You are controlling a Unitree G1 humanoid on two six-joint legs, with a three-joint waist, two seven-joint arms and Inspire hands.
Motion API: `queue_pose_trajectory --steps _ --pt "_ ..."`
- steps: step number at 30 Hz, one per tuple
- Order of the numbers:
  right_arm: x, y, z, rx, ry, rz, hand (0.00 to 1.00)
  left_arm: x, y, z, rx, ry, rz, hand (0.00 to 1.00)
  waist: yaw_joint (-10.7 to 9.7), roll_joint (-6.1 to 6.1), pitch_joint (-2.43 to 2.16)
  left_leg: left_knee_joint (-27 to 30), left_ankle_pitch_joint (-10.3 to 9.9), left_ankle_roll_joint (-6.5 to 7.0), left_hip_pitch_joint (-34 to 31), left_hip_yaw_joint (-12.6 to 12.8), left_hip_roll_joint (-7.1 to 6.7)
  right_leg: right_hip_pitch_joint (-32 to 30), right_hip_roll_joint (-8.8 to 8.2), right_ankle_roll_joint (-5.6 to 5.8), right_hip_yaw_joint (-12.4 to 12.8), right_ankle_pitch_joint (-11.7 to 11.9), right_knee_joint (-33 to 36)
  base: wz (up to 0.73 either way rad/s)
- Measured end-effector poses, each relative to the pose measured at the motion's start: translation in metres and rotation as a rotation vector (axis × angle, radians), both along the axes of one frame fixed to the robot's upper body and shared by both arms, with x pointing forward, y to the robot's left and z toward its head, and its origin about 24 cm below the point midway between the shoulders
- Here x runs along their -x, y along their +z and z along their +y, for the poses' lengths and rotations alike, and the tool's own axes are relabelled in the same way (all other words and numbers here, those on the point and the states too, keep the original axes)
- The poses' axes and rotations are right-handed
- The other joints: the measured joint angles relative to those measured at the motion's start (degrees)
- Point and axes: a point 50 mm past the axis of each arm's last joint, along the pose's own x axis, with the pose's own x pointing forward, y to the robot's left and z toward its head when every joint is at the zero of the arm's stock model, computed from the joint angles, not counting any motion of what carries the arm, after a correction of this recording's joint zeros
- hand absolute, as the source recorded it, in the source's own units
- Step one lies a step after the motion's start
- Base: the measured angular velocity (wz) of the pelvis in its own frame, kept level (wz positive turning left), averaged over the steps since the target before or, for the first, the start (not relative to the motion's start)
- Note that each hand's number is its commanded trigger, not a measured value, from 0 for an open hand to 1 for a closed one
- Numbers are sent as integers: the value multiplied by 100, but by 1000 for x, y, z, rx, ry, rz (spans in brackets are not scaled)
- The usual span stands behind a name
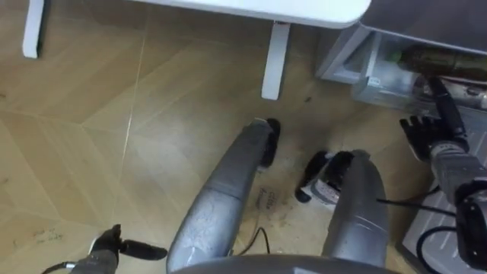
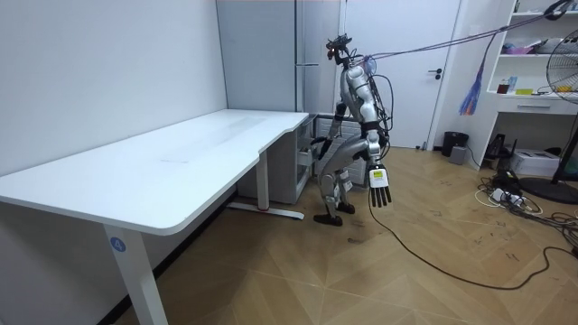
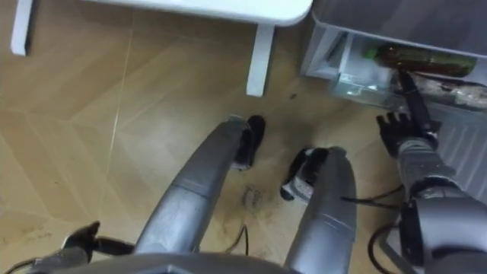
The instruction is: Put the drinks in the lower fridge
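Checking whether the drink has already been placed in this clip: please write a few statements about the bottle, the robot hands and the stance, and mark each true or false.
1. A bottle sits inside the open lower fridge compartment. True.
2. The right robot hand is curled round the bottle. False: its fingers are straight and it holds nothing, just in front of the compartment.
3. The left robot hand hangs at the robot's side with straight fingers, holding nothing. True.
4. The robot stands with straight legs. False: the room view shows its knees bent low, beside the white table.
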Motion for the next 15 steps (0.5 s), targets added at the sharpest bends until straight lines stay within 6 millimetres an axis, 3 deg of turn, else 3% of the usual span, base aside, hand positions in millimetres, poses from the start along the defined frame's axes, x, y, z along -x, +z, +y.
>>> queue_pose_trajectory --steps 2,3,4,5,6,9,11,13,15 --pt "-3 3 0 1 -9 -15 0 1 1 2 -2 8 -2 0 12 -55 34 217 -128 -215 -96 -12 26 -67 -244 -7 -156 -5 32 -14" --pt "-8 5 3 3 8 -22 0 10 0 4 -4 12 15 0 59 -84 29 914 -420 -290 -89 -146 125 -104 -452 -15 -371 -8 161 -60" --pt "-12 7 6 1 25 -31 0 17 -1 4 -3 16 26 0 111 -93 14 1181 -687 -282 -32 -192 197 -146 -576 -30 -470 -17 262 -79" --pt "-21 14 8 7 52 -64 0 22 -1 4 -1 16 29 0 68 -125 16 1399 -992 178 -95 -203 174 -315 -822 -25 -612 -46 456 -47" --pt "-26 21 8 13 49 -100 0 14 1 4 1 1 -8 0 41 -128 19 1369 -993 179 -239 -349 -42 -467 -867 22 -623 -128 490 -26" --pt "-31 29 2 16 -13 -140 0 -3 8 8 -24 -43 -88 0 192 -133 21 1126 -931 60 -366 -680 -464 -524 -714 80 -514 -411 453 5" --pt "-32 32 0 23 -29 -152 0 -3 10 14 -48 -27 -92 0 173 -162 38 945 -845 -83 -418 -641 -471 -488 -838 83 -545 -414 448 32" --pt "-33 34 -2 22 -51 -157 0 -5 16 25 -78 -27 -101 0 143 -192 54 795 -735 -275 -540 -502 -270 -489 -1128 58 -782 -431 465 51" --pt "-35 38 -4 25 -56 -166 0 -9 18 28 -84 -32 -116 0 119 -226 72 652 -648 -425 -653 -439 -93 -505 -1274 -13 -1000 -471 408 41"
